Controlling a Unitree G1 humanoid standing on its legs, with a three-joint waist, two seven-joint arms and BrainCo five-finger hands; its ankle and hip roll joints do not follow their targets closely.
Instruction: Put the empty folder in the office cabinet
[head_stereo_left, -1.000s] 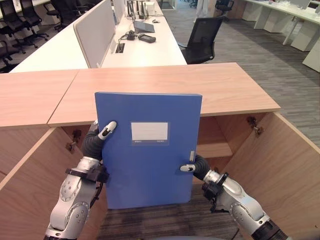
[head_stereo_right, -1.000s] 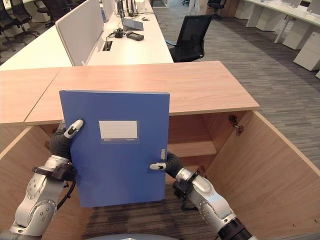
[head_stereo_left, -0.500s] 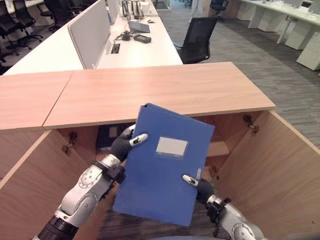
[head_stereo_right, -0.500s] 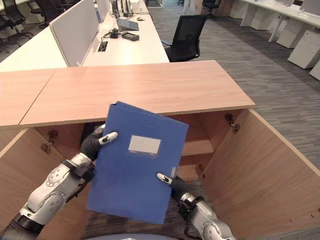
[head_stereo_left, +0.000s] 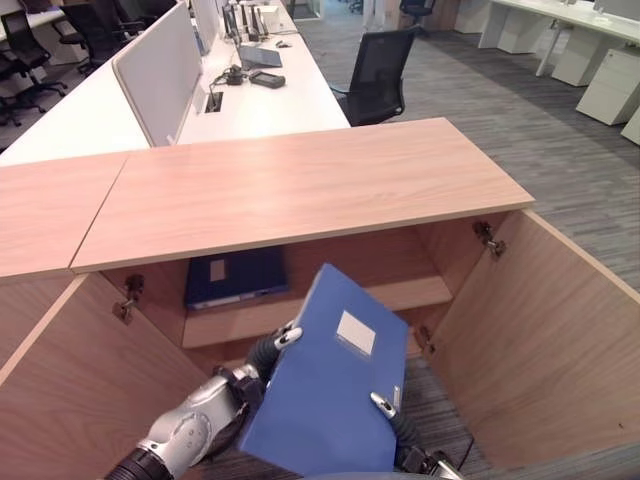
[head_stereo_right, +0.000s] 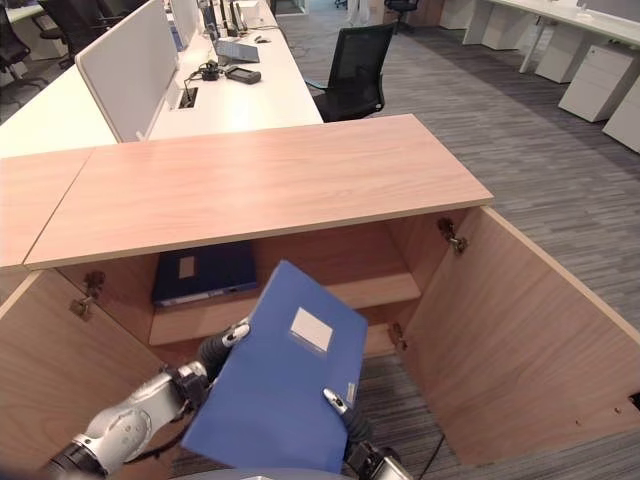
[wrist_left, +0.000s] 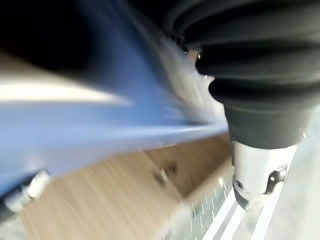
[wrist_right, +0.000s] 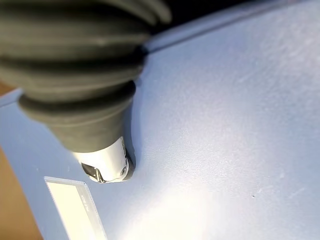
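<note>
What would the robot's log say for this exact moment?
blue folder tilted before open cabinet | left hand open, right hand pinches edge | shelf holds dark folder

Head stereo pair looks down and forward from above the open cabinet (head_stereo_left: 300, 190); the two eyes sit slightly apart and share the cabinet top, its shelf, both doors, the desk (head_stereo_left: 270, 95) behind and the blue folder (head_stereo_left: 330, 400). Left wrist cam sits very close, looking along the left robot hand (wrist_left: 260, 165) past the folder's edge. Right wrist cam sits tight against the folder face beside the right robot hand (wrist_right: 107, 162).
</note>
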